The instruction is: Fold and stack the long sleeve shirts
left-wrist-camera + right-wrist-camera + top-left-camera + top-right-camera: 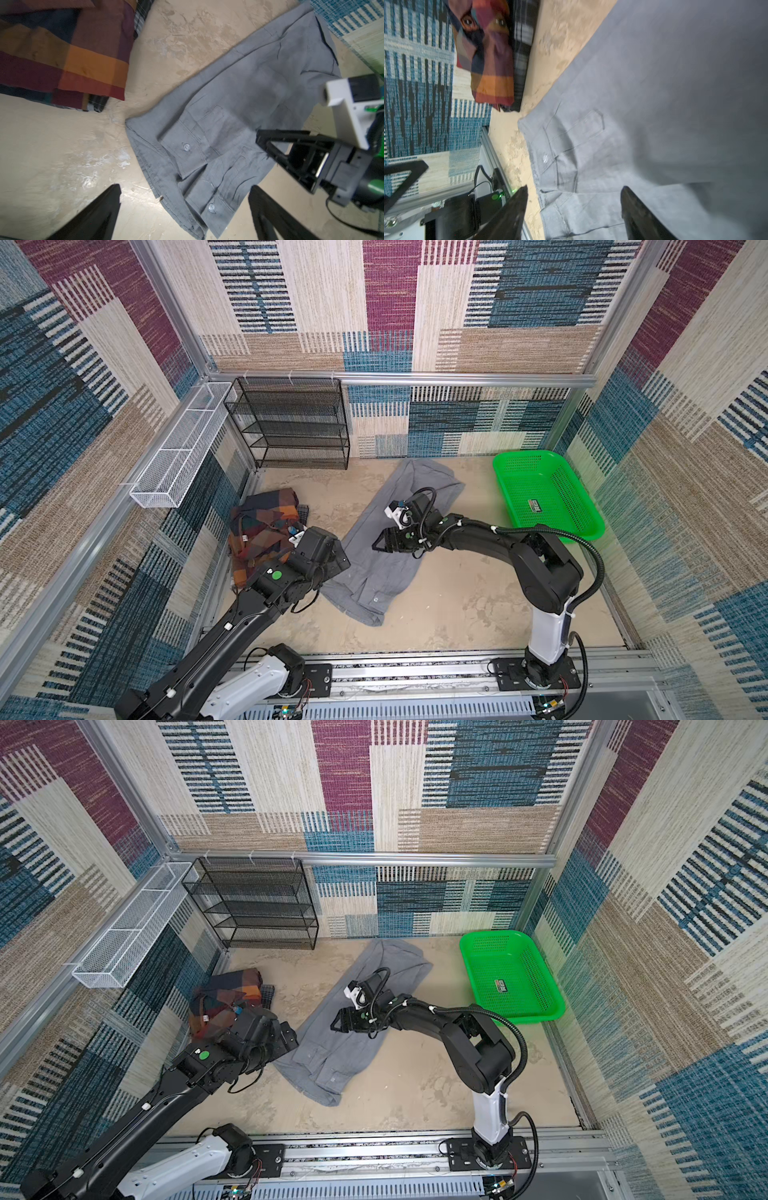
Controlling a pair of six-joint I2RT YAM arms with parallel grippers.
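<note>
Two long sleeve shirts lie on the tan table. The gray shirt [386, 576] [336, 1052] is folded into a long strip running diagonally across the middle, with its buttoned cuffs [187, 146] toward the near end. The plaid shirt [266, 514] [228, 990] sits folded at the left. My left gripper [343, 562] [184, 187] hovers open over the gray shirt's near left edge, holding nothing. Open and empty too, my right gripper [374, 547] [574, 187] hangs above the strip's middle, pointing left.
A dark checked cloth [303, 510] [521, 52] pokes out under the plaid shirt. A green mesh basket [523, 454] stands at the back right. A black wire rack [291, 423] and a white wire basket [178, 456] line the back left walls.
</note>
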